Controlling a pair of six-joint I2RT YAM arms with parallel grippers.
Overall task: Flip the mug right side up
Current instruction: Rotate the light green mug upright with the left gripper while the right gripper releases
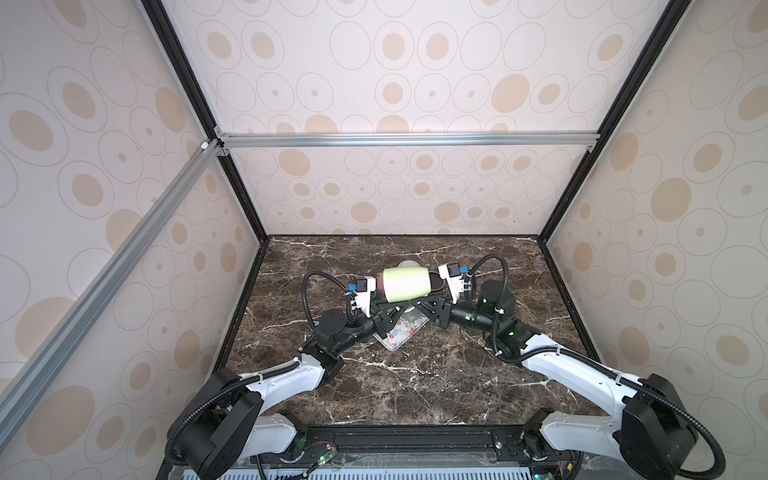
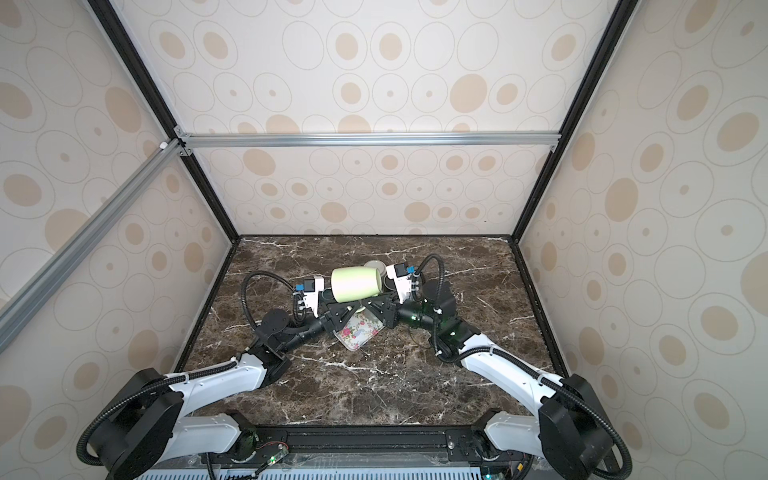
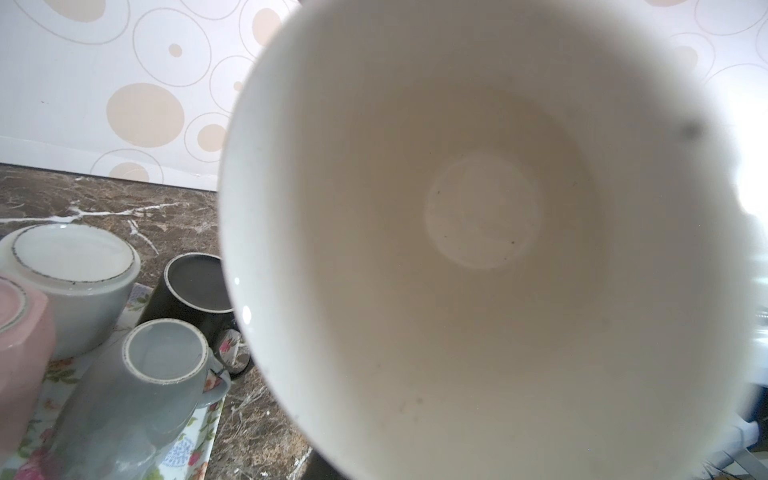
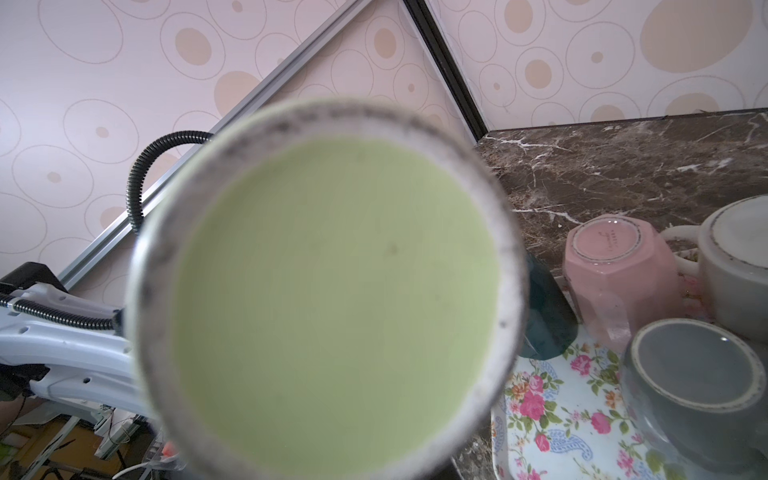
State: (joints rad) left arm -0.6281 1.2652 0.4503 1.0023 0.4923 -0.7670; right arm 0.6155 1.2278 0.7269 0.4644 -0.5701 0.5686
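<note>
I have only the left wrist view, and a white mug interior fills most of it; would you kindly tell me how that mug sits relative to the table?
Observer: In both top views the mug lies on its side, in the air over the marble table, mouth toward the left arm.
Operator: Thank you. What is at its other end?
Observer: The right wrist view shows its pale green base, ringed by bare, speckled ceramic.
Operator: And what carries it?
Observer: The left claw and right claw meet, shut, under the mug's near side; the exact contact is hidden.
</note>
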